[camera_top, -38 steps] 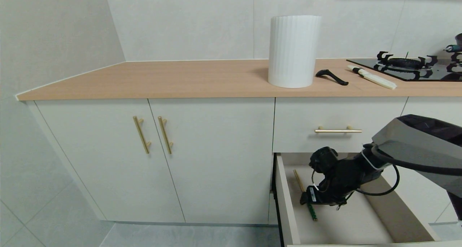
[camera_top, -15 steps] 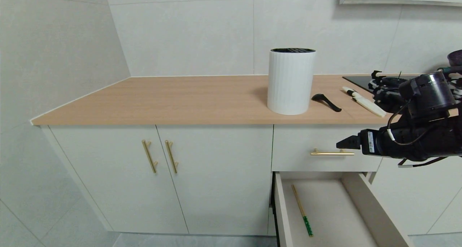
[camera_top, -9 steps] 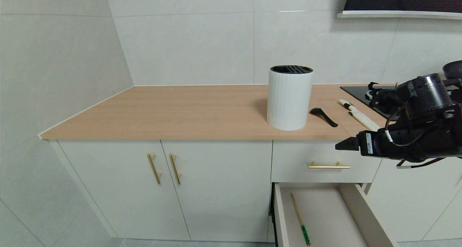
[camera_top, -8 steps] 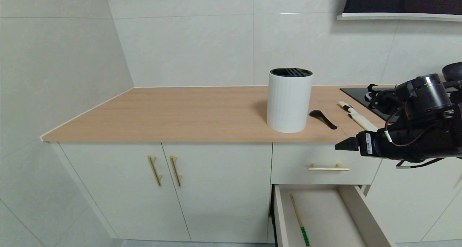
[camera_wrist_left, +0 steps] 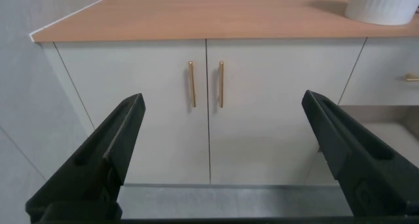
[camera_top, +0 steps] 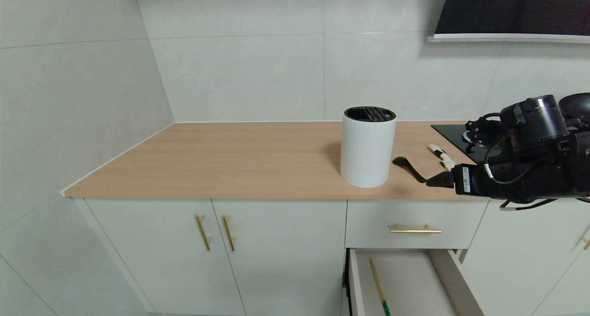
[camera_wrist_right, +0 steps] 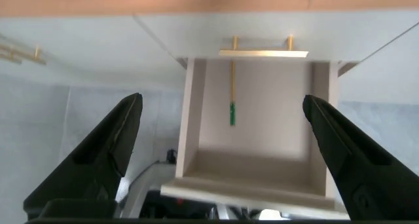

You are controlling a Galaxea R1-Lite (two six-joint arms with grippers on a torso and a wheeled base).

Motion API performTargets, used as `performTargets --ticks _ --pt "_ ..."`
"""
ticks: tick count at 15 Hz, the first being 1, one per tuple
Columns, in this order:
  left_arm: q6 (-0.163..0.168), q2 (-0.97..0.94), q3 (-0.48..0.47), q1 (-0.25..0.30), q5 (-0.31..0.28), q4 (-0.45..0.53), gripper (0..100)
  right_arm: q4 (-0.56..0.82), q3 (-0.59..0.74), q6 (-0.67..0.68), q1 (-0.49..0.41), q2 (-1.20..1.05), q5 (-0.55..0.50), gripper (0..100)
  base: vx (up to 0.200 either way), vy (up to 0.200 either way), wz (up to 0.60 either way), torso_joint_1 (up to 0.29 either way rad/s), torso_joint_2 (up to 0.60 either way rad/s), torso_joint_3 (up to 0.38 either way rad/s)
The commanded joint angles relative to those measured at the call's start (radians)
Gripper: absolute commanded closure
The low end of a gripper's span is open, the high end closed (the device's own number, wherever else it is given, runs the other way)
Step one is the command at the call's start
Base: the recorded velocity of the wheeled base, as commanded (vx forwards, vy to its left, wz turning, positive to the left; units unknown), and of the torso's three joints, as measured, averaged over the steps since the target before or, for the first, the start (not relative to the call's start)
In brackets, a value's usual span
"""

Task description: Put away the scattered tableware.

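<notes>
1. A black spoon (camera_top: 410, 167) lies on the counter (camera_top: 230, 159), just beside the white holder (camera_top: 367, 152) at its 3 o'clock. A white knife (camera_top: 441, 155) lies at 2 o'clock of the spoon, near the hob (camera_top: 454, 132).
2. Chopsticks (camera_top: 379, 288) already lie in the open drawer (camera_top: 410, 283), at 6 o'clock of the holder.
3. My right claw (camera_top: 435, 181) hangs at counter height, its tip near the spoon's handle end. Its wrist view shows the fingers spread wide and empty.
4. My left claw (camera_wrist_left: 221, 99) is spread and empty too, facing the cupboard doors (camera_wrist_left: 196, 119).
5. I judge I'm fetching the next piece, probably the spoon. Next I'd bring the right claw over the handle, lower it, pinch across the thin shaft, and lift clear before heading for the drawer.
</notes>
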Motion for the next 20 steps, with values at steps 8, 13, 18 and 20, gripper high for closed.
performTargets --ticks 8,13,18,20 --pt "0.0 0.0 0.0 0.0 0.0 0.0 0 -0.31 -0.326 -0.29 -0.176 0.476 0.152 0 0.0 0.0 0.0 0.005 -0.01 -0.004" --pt "0.0 0.0 0.0 0.0 0.0 0.0 0 -0.318 -0.415 -0.349 -0.181 0.639 0.165 0 0.0 0.0 0.0 0.0 0.0 0.0" --pt "0.0 0.0 0.0 0.0 0.0 0.0 0 -0.321 -0.478 -0.343 -0.17 0.699 0.164 0 0.0 0.0 0.0 0.0 0.0 0.0" --pt "0.0 0.0 0.0 0.0 0.0 0.0 0 -0.321 -0.496 -0.341 -0.17 0.719 0.162 0 0.0 0.0 0.0 0.0 0.0 0.0"
